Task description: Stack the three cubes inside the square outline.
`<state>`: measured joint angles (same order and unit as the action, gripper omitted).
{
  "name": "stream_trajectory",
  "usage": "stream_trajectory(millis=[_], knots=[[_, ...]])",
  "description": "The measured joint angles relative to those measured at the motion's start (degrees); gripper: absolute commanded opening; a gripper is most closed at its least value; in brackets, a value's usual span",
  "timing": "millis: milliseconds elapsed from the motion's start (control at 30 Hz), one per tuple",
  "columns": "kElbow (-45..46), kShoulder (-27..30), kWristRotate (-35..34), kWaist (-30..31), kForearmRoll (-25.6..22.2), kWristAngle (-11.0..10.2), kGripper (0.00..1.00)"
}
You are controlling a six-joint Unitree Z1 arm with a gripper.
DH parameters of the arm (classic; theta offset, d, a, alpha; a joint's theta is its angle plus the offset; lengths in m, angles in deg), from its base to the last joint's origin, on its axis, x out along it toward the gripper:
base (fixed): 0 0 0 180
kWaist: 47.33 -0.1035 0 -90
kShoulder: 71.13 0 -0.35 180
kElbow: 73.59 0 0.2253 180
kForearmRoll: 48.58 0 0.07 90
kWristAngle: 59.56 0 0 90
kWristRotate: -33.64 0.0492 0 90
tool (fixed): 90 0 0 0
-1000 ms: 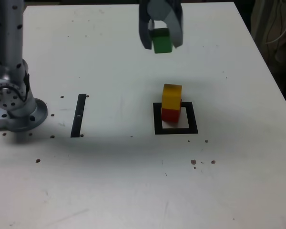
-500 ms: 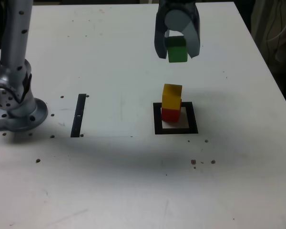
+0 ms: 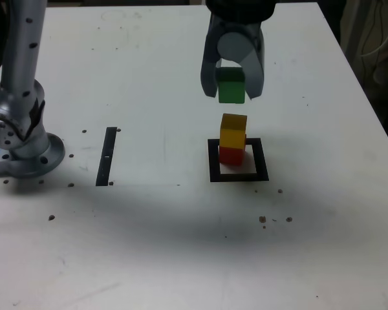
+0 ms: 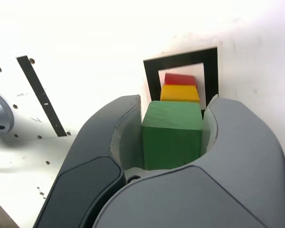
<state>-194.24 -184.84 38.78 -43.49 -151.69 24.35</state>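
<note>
Green, plain-faced cube sits clamped in the pincer; yellow cube tops red cube.

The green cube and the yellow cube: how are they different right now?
The green cube is green, while the yellow cube is yellow. The green cube is held in the gripper; the yellow cube is not gripped and sits on the red cube. Both are plain, solid-coloured blocks.
</note>
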Motion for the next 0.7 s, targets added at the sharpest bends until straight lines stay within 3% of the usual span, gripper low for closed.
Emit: stream_trajectory(millis=[700], knots=[[1.3, -3.7, -1.6, 1.0, -0.3, 0.8, 0.22]])
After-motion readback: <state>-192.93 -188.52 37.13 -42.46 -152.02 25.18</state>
